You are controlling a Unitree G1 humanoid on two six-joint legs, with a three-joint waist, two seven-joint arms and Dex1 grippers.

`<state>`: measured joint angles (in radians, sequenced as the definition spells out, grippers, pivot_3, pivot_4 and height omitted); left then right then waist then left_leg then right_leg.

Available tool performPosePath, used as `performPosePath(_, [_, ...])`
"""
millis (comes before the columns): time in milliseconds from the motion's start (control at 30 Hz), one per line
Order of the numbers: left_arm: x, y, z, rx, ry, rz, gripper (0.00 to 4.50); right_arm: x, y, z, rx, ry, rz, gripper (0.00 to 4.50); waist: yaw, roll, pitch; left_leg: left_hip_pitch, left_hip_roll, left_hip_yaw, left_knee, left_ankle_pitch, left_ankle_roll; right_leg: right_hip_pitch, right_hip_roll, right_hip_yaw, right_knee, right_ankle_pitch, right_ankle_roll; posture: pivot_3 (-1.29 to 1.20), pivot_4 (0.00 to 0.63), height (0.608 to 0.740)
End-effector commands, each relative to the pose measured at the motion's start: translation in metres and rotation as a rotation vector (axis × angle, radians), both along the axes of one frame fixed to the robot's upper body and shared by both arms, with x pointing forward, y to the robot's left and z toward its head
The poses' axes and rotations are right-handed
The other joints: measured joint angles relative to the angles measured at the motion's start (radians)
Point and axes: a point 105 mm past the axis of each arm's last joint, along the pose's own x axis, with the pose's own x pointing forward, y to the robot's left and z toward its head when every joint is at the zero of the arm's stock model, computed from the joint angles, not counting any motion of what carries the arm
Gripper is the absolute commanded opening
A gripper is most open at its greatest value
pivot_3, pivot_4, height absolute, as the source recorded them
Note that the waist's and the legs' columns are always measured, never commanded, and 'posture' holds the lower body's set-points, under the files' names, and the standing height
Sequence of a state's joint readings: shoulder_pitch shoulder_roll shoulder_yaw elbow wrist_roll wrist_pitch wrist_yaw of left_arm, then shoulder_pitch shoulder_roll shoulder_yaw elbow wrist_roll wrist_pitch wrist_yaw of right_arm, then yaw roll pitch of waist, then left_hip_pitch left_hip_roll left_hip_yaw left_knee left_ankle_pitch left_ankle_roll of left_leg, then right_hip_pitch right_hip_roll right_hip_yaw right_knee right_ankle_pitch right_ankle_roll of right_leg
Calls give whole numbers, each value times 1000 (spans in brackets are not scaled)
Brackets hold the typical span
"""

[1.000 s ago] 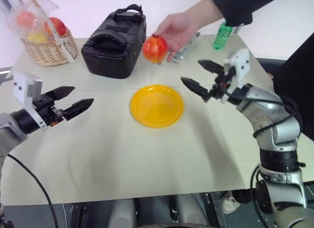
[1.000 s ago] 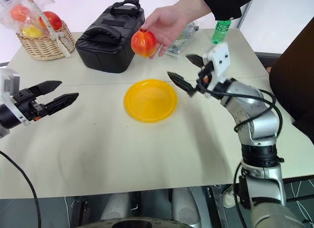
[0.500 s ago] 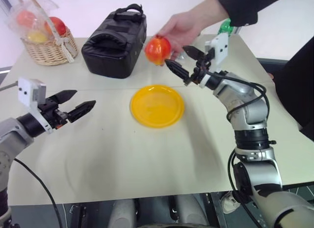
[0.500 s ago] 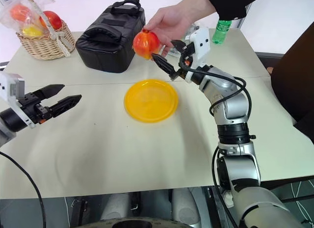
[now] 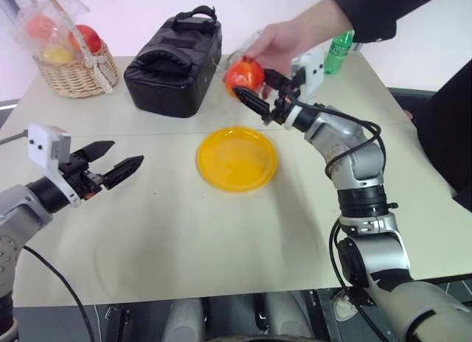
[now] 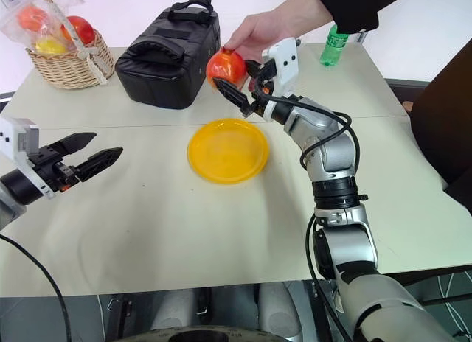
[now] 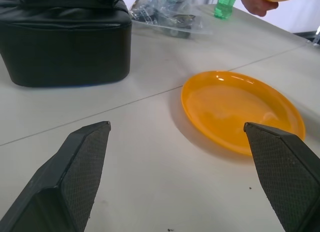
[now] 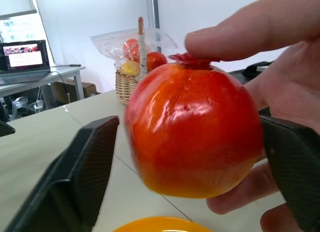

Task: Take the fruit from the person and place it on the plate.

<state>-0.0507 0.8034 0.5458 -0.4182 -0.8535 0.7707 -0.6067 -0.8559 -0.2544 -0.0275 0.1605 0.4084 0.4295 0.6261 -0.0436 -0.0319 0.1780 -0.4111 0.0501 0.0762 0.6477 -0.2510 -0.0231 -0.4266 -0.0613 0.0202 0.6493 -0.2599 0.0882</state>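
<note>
Right claw (image 6: 237, 88) brackets the fruit (image 6: 226, 65), fingers either side; can't tell if they're pinching yet. Person's hand (image 6: 259, 31) props it above the plate (image 6: 227, 150) for handover. Left claw (image 6: 94, 152) gapes empty, parked aside.

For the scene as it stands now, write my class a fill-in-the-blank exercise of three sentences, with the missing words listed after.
1. The fruit is held up by the person's ____, with the right gripper reaching for it.
2. The plate on the table is coloured ____.
3. The wrapped fruits at the table's far corner sit in a wicker ____.

Missing words: hand; yellow; basket
</note>
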Motion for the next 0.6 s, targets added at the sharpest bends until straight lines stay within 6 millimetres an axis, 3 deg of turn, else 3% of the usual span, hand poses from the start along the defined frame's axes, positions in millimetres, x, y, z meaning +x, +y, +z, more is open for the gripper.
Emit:
performPosePath(33, [-5,-3,17,20,-73,-17,4500,-5,3,18,21,-55,19,2813,0,0,0,0,0,0,0,0,0,0,0,0,0,0,0,0,150,740])
performPosePath(233, [-6,-8,21,22,-77,-45,4500,-5,3,15,1,-43,16,2799,0,0,0,0,0,0,0,0,0,0,0,0,0,0,0,0,150,740])
performPosePath(600, [-7,-26,39,45,-93,-179,4500,-11,14,-54,-135,124,30,2799,0,0,0,0,0,0,0,0,0,0,0,0,0,0,0,0,150,740])
